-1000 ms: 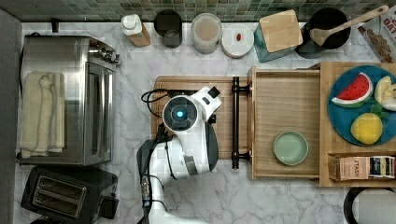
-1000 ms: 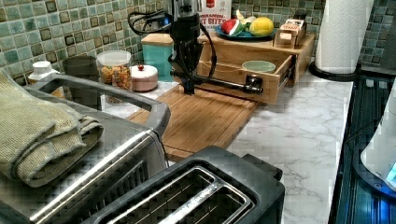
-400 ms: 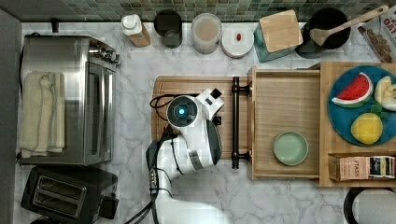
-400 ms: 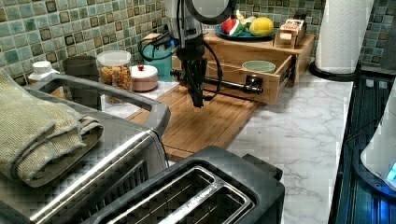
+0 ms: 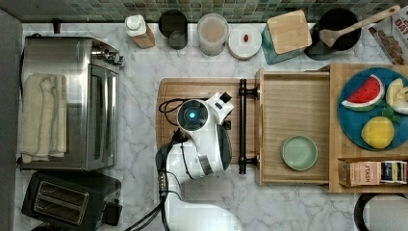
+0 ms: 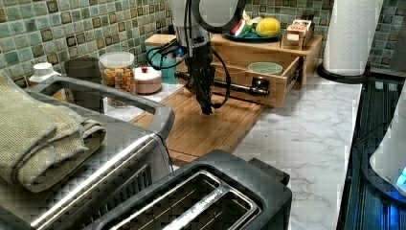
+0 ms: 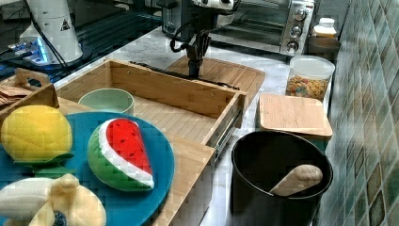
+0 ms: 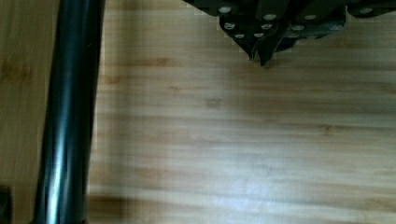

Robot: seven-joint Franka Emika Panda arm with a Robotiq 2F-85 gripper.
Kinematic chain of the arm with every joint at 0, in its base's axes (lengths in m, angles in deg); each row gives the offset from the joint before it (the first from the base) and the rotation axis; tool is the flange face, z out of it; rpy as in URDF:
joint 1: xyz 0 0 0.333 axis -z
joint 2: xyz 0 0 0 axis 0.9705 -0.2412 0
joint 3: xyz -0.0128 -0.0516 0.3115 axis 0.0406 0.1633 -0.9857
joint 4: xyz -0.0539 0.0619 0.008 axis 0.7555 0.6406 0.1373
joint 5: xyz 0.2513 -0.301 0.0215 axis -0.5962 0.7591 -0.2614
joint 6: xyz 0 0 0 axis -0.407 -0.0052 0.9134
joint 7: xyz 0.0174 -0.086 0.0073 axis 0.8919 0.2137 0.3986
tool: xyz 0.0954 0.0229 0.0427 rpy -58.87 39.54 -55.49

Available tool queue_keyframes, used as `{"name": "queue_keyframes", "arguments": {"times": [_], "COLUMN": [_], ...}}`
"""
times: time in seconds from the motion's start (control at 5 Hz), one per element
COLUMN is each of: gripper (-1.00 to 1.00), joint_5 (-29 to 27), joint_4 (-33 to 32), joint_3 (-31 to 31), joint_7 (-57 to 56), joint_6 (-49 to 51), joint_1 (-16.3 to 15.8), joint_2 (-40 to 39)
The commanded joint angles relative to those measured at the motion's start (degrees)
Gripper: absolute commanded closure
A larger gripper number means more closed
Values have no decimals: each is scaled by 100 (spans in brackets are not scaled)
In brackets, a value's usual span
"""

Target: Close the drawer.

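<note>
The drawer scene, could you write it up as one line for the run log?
drawer: open, green bowl inside | gripper: shut, over cutting board, beside black handle, not touching | closing push: not yet begun

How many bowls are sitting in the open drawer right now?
1. A pale green bowl sits in the drawer, near the corner by the tea box. Nothing else lies on the visible drawer bottom.

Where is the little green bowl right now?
The green bowl sits inside the open drawer, in the corner nearest the top view's bottom right, beside the tea box on the wooden shelf.
</note>
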Motion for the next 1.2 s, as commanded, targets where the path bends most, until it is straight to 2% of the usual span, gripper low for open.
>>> {"name": "queue_keyframes", "arguments": {"times": [0.2,0.8,1.2], "gripper": [100,100,100], "joint_5": [-93,-572,-790], "joint_4": [454,656,1001], "joint_3": [456,892,1120], "joint_7": [-1200,-2081,-2920], "joint_6": [-83,-356,-324], "joint_1": [529,1070,1594], "joint_2": [157,17,-150]}}
